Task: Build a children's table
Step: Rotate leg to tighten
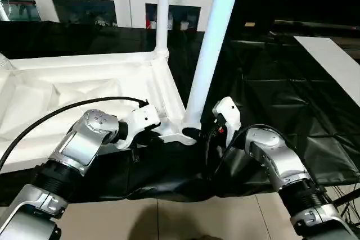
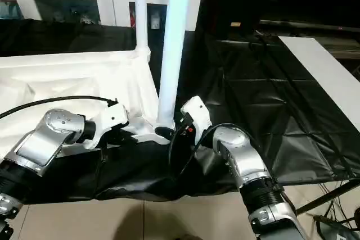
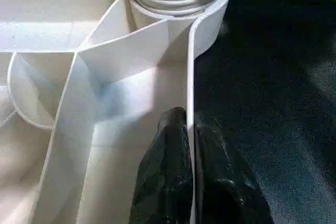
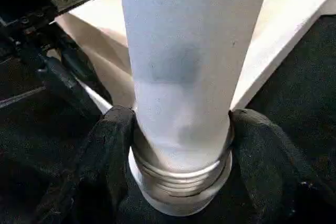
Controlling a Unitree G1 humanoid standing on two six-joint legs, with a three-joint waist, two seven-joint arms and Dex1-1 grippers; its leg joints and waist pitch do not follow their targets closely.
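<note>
The left gripper [image 3: 190, 156] pinches the upturned tabletop [image 1: 73, 91] rim, steadying it, while the right gripper [image 4: 181, 129] clasps the near leg [image 1: 211, 54] at its threaded base in the corner socket [image 1: 188, 134]; it should twist squarely, upright.

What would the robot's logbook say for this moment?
left gripper: pinching tabletop rim | right gripper: around near-corner leg base | far leg: upright

Both upright legs [image 1: 216, 43] run off the top edge; the tabletop [image 1: 67, 91] is cut off at the left.
</note>
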